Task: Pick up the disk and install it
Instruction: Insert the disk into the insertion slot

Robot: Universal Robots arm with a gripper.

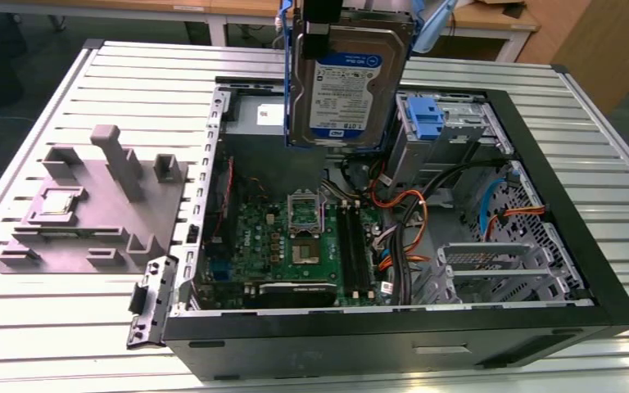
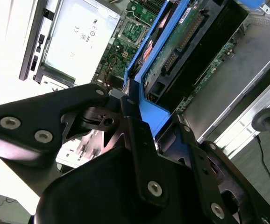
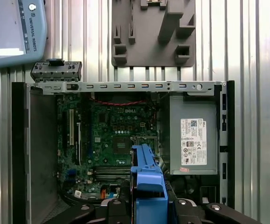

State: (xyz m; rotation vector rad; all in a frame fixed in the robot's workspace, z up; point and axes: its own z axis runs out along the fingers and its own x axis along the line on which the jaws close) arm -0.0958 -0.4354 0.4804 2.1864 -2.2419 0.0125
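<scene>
Gripper (image 2: 142,116): closed on the blue side rails of the disk (image 1: 350,82).
Disk: hangs upright in the air above the open case (image 1: 402,348), label facing the exterior view.
Motherboard (image 1: 292,237): lies below; if the grip slips, the drive could drop onto it.
Orange cables (image 1: 418,214): loose beside the drive cage (image 1: 457,123); they could likely snag a rail.

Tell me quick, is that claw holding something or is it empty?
Gripper: closed on the disk, holding it above the open computer case.
</scene>
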